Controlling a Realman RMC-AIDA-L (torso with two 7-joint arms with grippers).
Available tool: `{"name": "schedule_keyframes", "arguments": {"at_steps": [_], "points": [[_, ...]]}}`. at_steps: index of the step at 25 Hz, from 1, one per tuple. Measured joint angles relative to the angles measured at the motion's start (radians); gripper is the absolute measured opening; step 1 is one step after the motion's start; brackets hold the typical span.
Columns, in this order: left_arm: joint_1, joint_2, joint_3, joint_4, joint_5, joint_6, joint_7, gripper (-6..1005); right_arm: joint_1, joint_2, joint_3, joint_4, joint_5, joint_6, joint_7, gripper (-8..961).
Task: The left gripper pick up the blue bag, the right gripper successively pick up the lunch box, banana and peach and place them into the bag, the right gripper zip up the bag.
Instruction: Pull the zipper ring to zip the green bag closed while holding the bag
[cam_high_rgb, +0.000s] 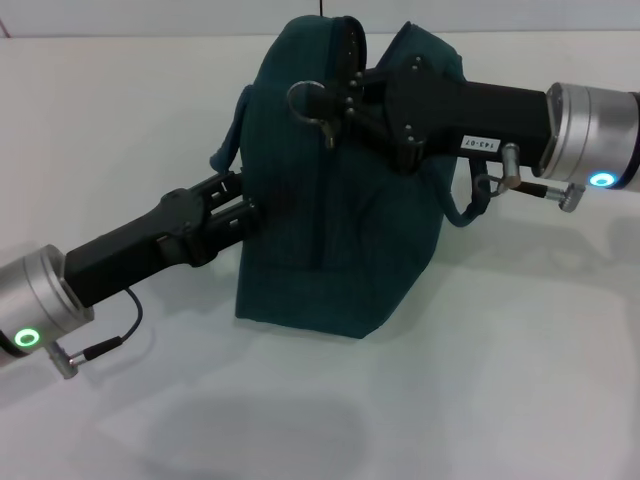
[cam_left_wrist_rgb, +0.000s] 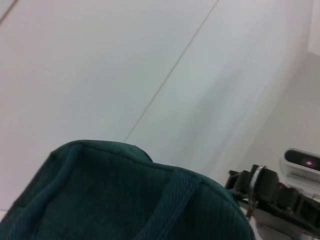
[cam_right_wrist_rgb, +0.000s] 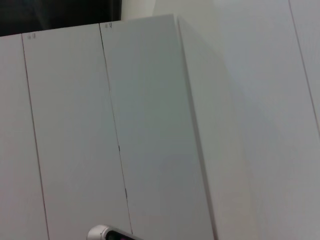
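Zipping stage, I judge: blue bag (cam_high_rgb: 335, 230) upright on table (cam_high_rgb: 500, 400). Right gripper (cam_high_rgb: 335, 105) at bag top by zip pull; left gripper (cam_high_rgb: 240, 205) against bag side. Left jaw is open, right jaw closed. Risk: pull slips, bag tips.

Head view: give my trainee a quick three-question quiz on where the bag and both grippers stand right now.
1. True or false: the blue bag stands on the white table, with the lunch box, banana and peach lying beside it.
2. Which gripper is at the bag's top, by the ring zip pull? A) left gripper B) right gripper C) neither
3. Fill in: the left gripper meets the bag at its ____, toward the robot's left.

Key:
1. False. No lunch box, banana or peach shows on the table in any view.
2. B. The right gripper reaches across the top from the robot's right.
3. Side.
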Motion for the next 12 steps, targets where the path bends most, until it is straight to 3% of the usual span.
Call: {"name": "schedule_keyframes", "arguments": {"at_steps": [5,12], "points": [[-0.002,0.000,-0.001,0.000,0.007,-0.020,0.003,719,-0.004,0.000,0.002,0.000,0.001,0.002,0.000,15],[0.001,0.000,-0.001,0.000,0.004,-0.024,0.017,513,-0.007,0.000,0.008,0.010,0.008,0.004,-0.002,16]]}}
